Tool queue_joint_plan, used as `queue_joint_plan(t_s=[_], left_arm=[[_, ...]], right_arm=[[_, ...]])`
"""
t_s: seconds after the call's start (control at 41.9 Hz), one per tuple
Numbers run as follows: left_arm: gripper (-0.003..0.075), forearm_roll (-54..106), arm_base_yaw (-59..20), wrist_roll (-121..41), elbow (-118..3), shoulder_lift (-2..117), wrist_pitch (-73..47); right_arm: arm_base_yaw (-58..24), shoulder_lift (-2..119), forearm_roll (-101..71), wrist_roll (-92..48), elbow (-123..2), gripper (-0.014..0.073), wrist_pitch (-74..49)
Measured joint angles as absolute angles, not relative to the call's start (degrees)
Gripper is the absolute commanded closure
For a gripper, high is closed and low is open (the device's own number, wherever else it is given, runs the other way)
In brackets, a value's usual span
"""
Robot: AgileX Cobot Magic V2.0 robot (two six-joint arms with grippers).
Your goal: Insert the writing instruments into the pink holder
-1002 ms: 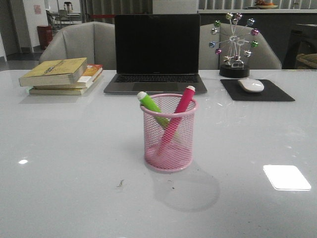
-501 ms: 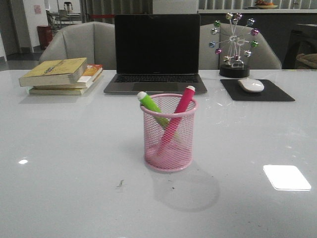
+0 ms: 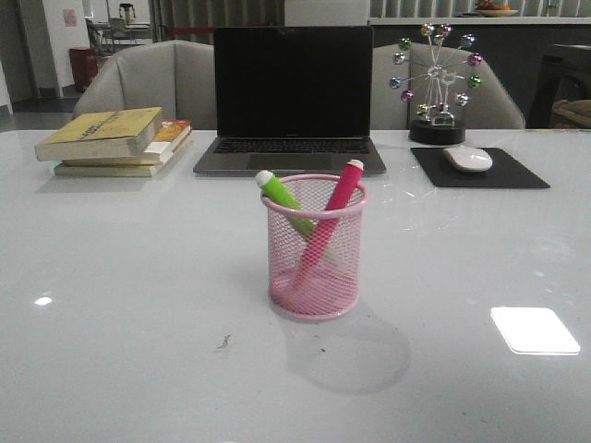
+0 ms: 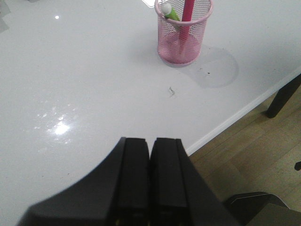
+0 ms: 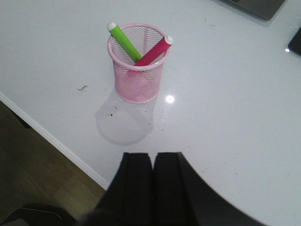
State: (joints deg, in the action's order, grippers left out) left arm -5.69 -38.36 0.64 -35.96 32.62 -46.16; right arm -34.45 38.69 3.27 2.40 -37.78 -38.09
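Front view: your pink holder (image 3: 315, 247) stands upright on the white desk (image 3: 129, 277), just in front of the laptop (image 3: 292, 97). Both pens are inside it and cross each other: the green pen (image 3: 282, 196) leans toward the robot's left, the pink pen (image 3: 332, 205) toward its right, each whitish end rising above the rim. Compared with the frames one second and half a second ago, you will find nothing displaced; holder, pens, books (image 3: 115, 140), mouse (image 3: 468, 159) on its black pad (image 3: 477, 168), and the desk ornament (image 3: 436, 83) lie as before.

Wrist views: your left hand (image 4: 150, 160) has its fingers pressed together, holding nothing, well apart from the holder. Your right hand (image 5: 153, 174) is likewise closed on nothing, above the desk near its edge, the holder some way ahead.
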Motion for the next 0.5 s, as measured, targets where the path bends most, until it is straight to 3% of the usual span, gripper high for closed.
queue_joint_plan(t_s=[0.358,0.501], left_arm=[[0.0627,-5.7,-38.4,0.6,-35.7,32.1,-46.0],[0.0627,-5.5,-33.9,0.0,-34.3,28.8,-44.6]], right_arm=[[-34.4,38.7,3.3,2.4,-37.8,0.0536,-38.2],[-34.4,38.7,3.3,2.4,-37.8,0.0536,-38.2]])
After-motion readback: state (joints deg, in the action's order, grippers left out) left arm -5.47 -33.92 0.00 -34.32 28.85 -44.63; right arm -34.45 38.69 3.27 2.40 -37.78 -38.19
